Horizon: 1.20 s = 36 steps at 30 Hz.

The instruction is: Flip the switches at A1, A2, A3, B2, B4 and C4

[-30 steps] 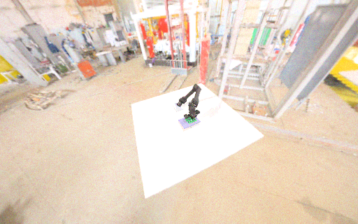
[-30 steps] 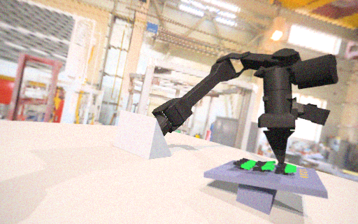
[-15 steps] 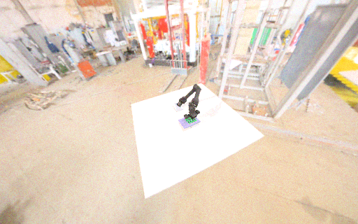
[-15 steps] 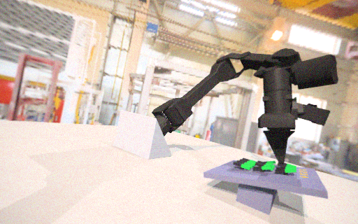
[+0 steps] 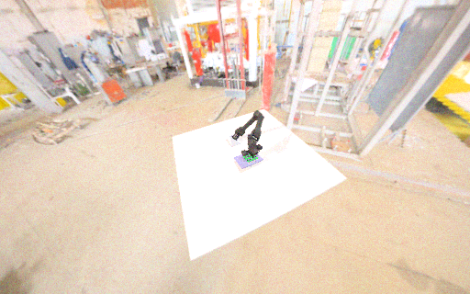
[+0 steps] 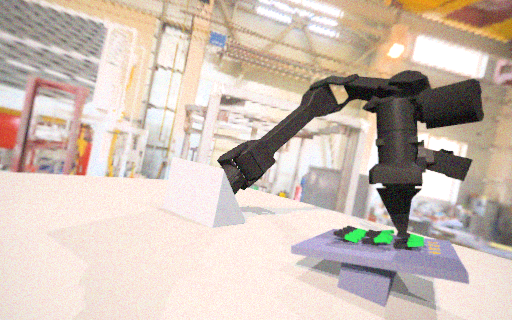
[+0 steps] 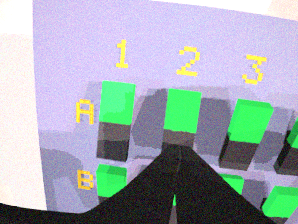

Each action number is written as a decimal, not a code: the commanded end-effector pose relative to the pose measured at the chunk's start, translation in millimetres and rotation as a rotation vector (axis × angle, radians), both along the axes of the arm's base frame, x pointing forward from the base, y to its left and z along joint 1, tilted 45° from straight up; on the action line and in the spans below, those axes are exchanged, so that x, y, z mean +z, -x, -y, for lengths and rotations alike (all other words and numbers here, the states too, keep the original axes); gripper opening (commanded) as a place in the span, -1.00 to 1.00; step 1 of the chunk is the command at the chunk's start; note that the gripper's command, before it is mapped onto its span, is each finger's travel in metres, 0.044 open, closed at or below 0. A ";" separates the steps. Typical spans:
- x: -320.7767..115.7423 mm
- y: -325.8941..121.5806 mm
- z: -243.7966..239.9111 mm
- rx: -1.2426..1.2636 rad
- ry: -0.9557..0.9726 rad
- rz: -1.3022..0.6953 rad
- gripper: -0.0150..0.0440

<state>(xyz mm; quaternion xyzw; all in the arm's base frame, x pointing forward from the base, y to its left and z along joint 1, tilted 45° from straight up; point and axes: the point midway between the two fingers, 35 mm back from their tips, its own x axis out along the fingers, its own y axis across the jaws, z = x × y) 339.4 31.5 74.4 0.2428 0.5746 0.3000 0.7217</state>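
The lilac panel (image 5: 240,163) (image 6: 320,249) (image 7: 65,30) bears rocker switches with a green far half and a dark near half. My gripper (image 6: 402,234) (image 7: 177,155) is shut and empty. It points down, its tip at the dark near end of switch A2 (image 7: 183,111); touching or just above, I cannot tell. Switch A1 (image 7: 118,102) is left of the tip and switch A3 (image 7: 250,121) right of it. Switch B1 (image 7: 111,181) and B4 (image 7: 281,202) show partly. The fingers hide most of B2 and part of B3 (image 7: 235,184). Row C is out of the wrist view.
The panel rests on a lilac support block (image 6: 365,282). A pale wedge-shaped block (image 6: 195,195) stands near the arm's base. Part of switch A4 (image 7: 294,136) shows at the right edge of the wrist view.
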 end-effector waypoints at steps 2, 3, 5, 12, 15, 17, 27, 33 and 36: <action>-0.4 -0.2 -1.2 -0.002 -0.004 -0.002 -0.49; -0.4 -0.2 -1.3 -0.002 -0.004 -0.002 -0.49; -0.6 -0.3 -1.5 -0.002 -0.004 -0.002 -0.49; -1.3 -0.4 -2.2 -0.002 -0.004 -0.002 -0.49; -1.5 -0.4 -2.5 -0.002 -0.004 -0.002 -0.49; -1.7 -0.5 -2.6 -0.002 -0.004 -0.002 -0.49; -1.0 -0.5 -1.0 0.000 0.000 0.000 -0.49; 40.3 6.8 41.9 0.015 0.002 -0.022 -0.49; 41.8 7.2 43.3 0.016 0.002 -0.022 -0.49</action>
